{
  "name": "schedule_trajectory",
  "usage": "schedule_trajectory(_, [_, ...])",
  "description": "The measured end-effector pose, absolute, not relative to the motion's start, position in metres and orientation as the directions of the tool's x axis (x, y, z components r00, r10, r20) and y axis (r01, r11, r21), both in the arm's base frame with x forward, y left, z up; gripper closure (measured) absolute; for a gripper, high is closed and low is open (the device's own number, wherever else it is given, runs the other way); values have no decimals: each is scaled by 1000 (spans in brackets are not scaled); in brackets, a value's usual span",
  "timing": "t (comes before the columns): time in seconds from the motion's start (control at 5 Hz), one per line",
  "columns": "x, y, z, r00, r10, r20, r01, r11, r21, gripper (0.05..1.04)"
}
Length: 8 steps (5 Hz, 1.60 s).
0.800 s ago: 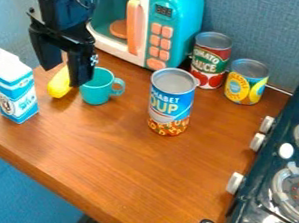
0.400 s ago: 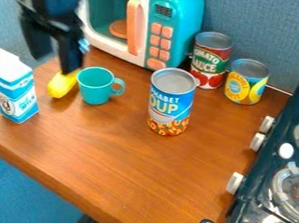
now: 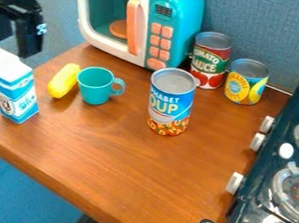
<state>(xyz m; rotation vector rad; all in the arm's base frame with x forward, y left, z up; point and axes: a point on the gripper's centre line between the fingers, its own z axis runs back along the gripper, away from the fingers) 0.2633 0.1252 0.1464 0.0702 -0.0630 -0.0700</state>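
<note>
Wooden bench (image 3: 139, 173) carries most items. Dark toy stove (image 3: 254, 200) at right, white knobs facing the bench. Teal and white microwave (image 3: 182, 21) at the back, orange handle upright. Black gripper (image 3: 14, 44) at upper left, raised, fingers (image 3: 30, 35) spread and released, nothing between them; fingers point down. Tall blue-labelled can (image 3: 170, 103) mid-bench, upright. Milk carton (image 3: 13, 91) at the bench's left edge, below the gripper in view, upright, long axis vertical, gabled top up. Red and green-labelled can (image 3: 210, 62) upright, just right of the microwave. Shorter yellow-labelled can (image 3: 245, 86) upright beside it. Teal mug (image 3: 94, 85) upright, mouth up, handle to the right. Yellow elongated piece (image 3: 62, 81) lies flat between carton and mug, just beside the mug; long axis slants, one end toward upper right, other toward lower left.
</note>
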Motion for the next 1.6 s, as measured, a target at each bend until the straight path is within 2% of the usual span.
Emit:
schedule_trajectory(0.2, [252,159,127,1000,16,-23,-14,996,87,83])
schedule_trajectory(0.4, [252,168,126,999,31,-9,-30,994,107,83])
schedule_trajectory(0.8, [264,164,124,998,-26,56,23,998,64,83])
schedule_trajectory(1.2, [256,170,123,996,18,92,-20,999,25,83])
schedule_trajectory(1.6, [255,173,112,998,23,53,-24,1000,6,83])
